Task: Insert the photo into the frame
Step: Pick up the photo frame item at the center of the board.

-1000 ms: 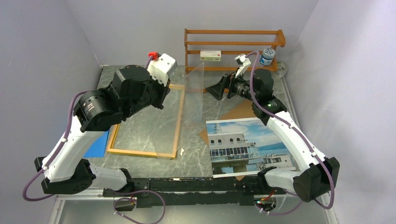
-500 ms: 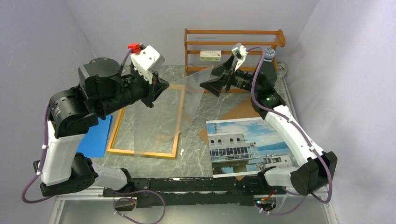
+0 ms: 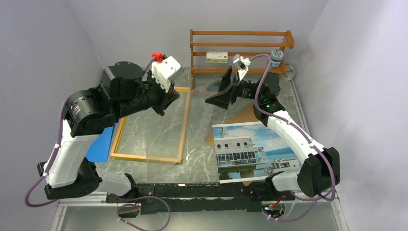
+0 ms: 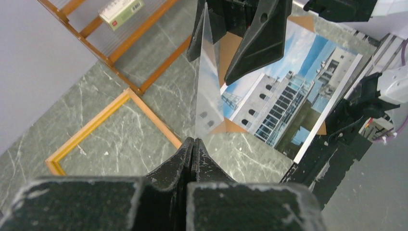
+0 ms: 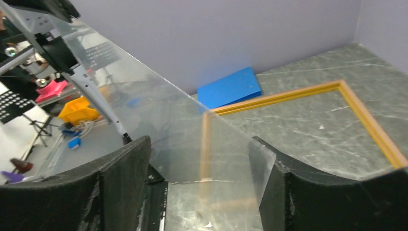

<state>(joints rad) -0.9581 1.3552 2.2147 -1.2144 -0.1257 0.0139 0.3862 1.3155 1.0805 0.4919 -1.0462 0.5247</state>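
Observation:
The wood-coloured frame lies flat on the table, left of centre, but right of centre in the right wrist view. The photo of a white building lies face up at the right on brown cardboard. My left gripper is shut on one edge of a clear plastic sheet, held tilted above the frame's right rail. In the left wrist view the sheet runs edge-on from the shut jaws. My right gripper stands open with the sheet's far edge between its fingers.
An orange-brown shelf rack stands at the back with a small box on it and a jar beside it. A blue sheet lies left of the frame, partly under my left arm.
My left arm swung up and left, then came back down towards the frame with the clear sheet. My right gripper moved left and now straddles the sheet's edge, jaws slightly narrower.

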